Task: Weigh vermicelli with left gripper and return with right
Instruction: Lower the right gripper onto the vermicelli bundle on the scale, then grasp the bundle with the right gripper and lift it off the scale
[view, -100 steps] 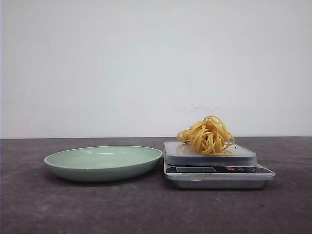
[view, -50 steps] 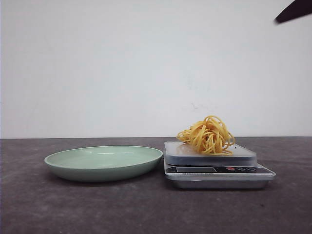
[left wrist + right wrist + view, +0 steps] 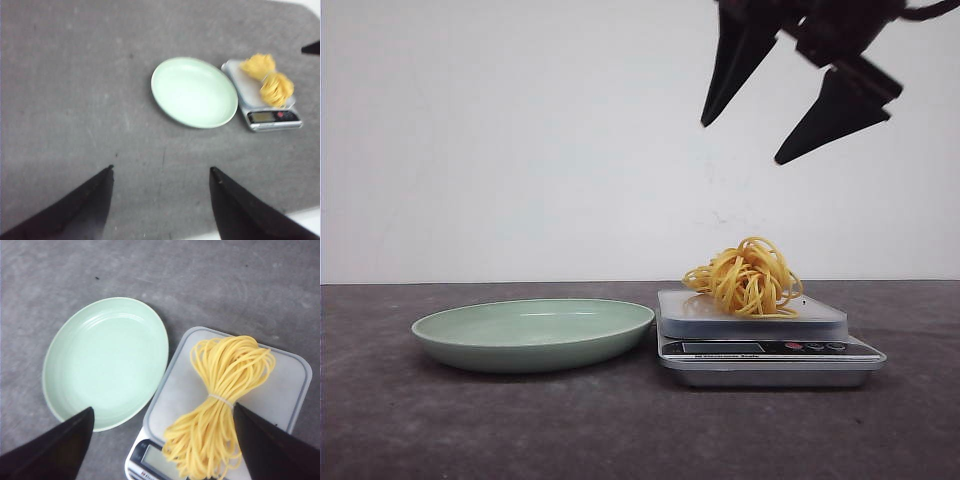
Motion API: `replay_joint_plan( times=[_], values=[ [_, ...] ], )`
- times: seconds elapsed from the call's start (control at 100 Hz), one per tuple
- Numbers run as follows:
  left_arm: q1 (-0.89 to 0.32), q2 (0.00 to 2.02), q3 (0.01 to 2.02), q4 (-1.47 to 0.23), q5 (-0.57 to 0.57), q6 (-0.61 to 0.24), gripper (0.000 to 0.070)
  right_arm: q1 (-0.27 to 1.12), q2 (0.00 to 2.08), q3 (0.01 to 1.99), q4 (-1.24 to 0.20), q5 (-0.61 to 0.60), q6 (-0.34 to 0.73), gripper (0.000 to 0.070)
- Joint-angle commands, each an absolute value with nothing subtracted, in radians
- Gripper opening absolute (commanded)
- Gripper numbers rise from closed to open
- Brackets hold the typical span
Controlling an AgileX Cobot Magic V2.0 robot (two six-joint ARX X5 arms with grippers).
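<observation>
A tangled nest of yellow-orange vermicelli [image 3: 745, 277] sits on the silver platform of a small digital kitchen scale [image 3: 766, 352], just beside an empty pale green plate [image 3: 533, 333] on the dark grey tabletop [image 3: 440, 430]. The black right gripper [image 3: 790, 130] hangs in the air above the scale, its two pointed fingers spread wide apart and holding nothing. In its own wrist view, the black left gripper [image 3: 161, 175] is likewise spread and empty, well apart from plate and scale.

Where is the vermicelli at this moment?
In the front view, the vermicelli lies on the scale, right of the green plate and below the open right gripper.
</observation>
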State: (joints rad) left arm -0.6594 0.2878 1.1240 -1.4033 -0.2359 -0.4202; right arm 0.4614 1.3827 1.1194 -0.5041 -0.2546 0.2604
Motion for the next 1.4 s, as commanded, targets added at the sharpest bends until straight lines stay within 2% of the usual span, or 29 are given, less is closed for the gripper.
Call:
replay_joint_plan(
  times=[0.0,0.49,0.55,0.6,0.65,0.71,0.78,1.1,1.39],
  values=[
    [-0.668,0.271,1.114,-1.394,-0.234,-0.448,0.0349,0.466,1.432,1.142,-0.502,-0.244,0.273,0.0547],
    [-0.668,0.229,1.095,-1.398,-0.244,-0.459,0.0348,0.458,1.685,1.147,-0.433,-0.201,0.270,0.0544],
    [-0.668,0.229,1.095,-1.399,-0.244,-0.459,0.0348,0.454,1.707,1.147,-0.421,-0.200,0.270,0.0527],
    [-0.668,0.229,1.095,-1.399,-0.244,-0.458,0.0348,0.453,1.722,1.147,-0.414,-0.197,0.270,0.0471],
    [-0.668,0.229,1.095,-1.399,-0.244,-0.458,0.0348,0.452,1.729,1.147,-0.412,-0.193,0.268,0.0374],
    [-0.668,0.229,1.095,-1.399,-0.244,-0.459,0.0348,0.451,1.732,1.147,-0.406,-0.183,0.262,0.0224],
    [-0.668,0.229,1.095,-1.399,-0.244,-0.458,0.0348,0.452,1.732,1.147,-0.392,-0.183,0.253,0.0000],
    [-0.668,0.229,1.095,-1.400,-0.247,-0.458,0.0348,0.474,1.731,1.221,-0.423,-0.183,0.253,0.0004],
    [-0.668,0.229,1.095,-1.400,-0.247,-0.455,0.0348,0.581,1.731,1.385,-0.463,-0.237,0.268,0.0004]
  ],
)
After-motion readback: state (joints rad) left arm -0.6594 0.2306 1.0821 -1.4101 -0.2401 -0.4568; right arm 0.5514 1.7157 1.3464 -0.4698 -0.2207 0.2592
